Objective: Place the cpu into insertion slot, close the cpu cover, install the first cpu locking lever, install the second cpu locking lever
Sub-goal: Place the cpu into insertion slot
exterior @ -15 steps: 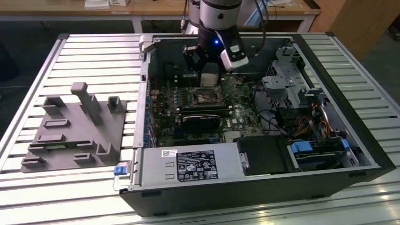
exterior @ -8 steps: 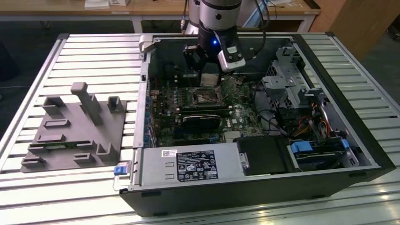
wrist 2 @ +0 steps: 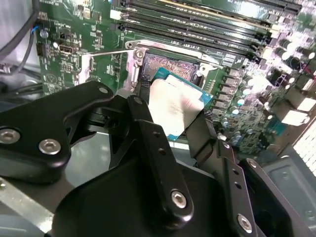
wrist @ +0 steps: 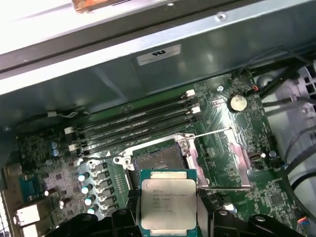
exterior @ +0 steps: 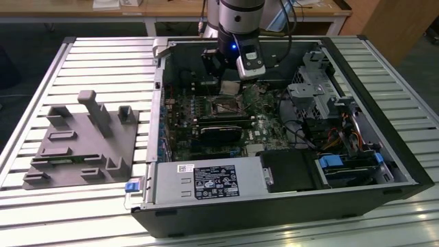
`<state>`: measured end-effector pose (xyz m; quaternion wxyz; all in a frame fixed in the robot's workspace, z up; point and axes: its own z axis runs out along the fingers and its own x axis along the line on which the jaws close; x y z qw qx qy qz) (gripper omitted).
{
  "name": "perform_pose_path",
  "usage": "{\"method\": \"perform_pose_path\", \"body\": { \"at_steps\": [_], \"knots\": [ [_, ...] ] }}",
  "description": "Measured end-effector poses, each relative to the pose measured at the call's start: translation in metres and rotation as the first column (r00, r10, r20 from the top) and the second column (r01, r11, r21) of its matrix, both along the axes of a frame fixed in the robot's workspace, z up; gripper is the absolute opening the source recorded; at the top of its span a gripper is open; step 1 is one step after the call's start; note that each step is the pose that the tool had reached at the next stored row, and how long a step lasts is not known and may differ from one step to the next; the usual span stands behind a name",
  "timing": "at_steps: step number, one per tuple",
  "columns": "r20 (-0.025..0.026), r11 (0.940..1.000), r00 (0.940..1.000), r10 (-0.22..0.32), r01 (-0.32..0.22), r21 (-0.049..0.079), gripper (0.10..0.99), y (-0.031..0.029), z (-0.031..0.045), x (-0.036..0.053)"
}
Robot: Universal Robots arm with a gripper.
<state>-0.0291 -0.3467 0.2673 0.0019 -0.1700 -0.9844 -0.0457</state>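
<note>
My gripper (exterior: pixel 231 86) is shut on the cpu (exterior: pixel 230 89) and holds it inside the open computer case, just above and behind the insertion slot (exterior: pixel 226 107). In both wrist views the cpu (wrist 2: pixel 175 101) (wrist: pixel 168 202) sits tilted between the two black fingers (wrist 2: pixel 143 96), silver top showing, not touching the board. The insertion slot (wrist: pixel 158 158) (wrist 2: pixel 170 66) is empty, its contact field bare. The cpu cover (wrist: pixel 224 158) (wrist 2: pixel 106 66) lies flipped open beside the slot. A thin wire locking lever (wrist: pixel 212 132) stands raised along the cover's edge.
Long black memory slots (wrist: pixel 133 123) run behind the socket. A black card (exterior: pixel 219 131) lies in front of it, a power supply (exterior: pixel 205 180) nearer still. The drive cage and cables (exterior: pixel 312 98) crowd the exterior view's right. A grey fixture block (exterior: pixel 75 144) sits outside the case.
</note>
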Motion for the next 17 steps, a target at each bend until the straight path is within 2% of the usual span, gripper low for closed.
{"method": "perform_pose_path", "body": {
  "at_steps": [5,9,13,17],
  "knots": [
    [0.0000,0.9982,0.9982,-0.060,0.060,0.000,0.541,0.0000,-0.0008,0.0000],
    [0.0000,0.9940,0.9940,-0.109,0.109,0.000,0.541,0.0000,-0.0014,0.0000],
    [0.0000,0.9862,0.9862,-0.165,0.165,0.000,0.541,0.0000,-0.0021,0.0000],
    [0.0000,0.9736,0.9736,-0.228,0.228,0.000,0.541,0.0000,-0.0030,0.0000]
  ]
}}
